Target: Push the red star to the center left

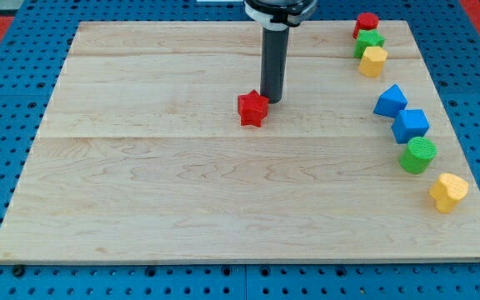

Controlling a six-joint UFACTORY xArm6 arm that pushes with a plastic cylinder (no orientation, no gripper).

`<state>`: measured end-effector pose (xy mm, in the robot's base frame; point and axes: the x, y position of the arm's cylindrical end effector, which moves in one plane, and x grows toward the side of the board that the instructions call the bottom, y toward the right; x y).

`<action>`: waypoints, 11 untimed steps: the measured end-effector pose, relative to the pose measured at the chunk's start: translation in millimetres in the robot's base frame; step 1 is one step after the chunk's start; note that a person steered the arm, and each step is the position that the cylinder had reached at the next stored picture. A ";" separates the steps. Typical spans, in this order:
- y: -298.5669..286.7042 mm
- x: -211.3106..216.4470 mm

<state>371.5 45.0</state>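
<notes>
The rod's tip (272, 100) rests on the wooden board (182, 208) just to the view's upper right of the red star (253, 108), apparently touching or all but touching it; the gap cannot be made out. There is no pincer on this arm to open or close: it ends in a plain dark rod (273, 67) that grips nothing. The red star lies slightly above the board's middle, a little toward the view's right of centre, well apart from every other block. It is squat and roughly as wide as it is tall, so no long axis can be told, and one of its points aims roughly toward the view's top.

The rod stands nearly upright, rising to a black and white collar (278, 10) that the view's top edge cuts off; the rest of the arm is out of frame.

Along the view's right edge, a red block (367, 22), a green block (370, 40) and a yellow block (373, 61) cluster near the top corner, their shapes hard to read. Below them sit a blue triangular block (391, 101), a blue cube-like block (411, 125), a green round block (418, 155) and a yellow heart-like block (448, 192). The board lies on a blue perforated surface (7, 100).
</notes>
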 end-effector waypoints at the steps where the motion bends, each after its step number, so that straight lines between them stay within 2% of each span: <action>1: 12.6 0.0; 4: 55.7 0.0; 5: 60.5 11.5; 6: 34.8 17.9; 9: -161.0 17.8; 10: -139.1 17.8; 11: -106.9 35.7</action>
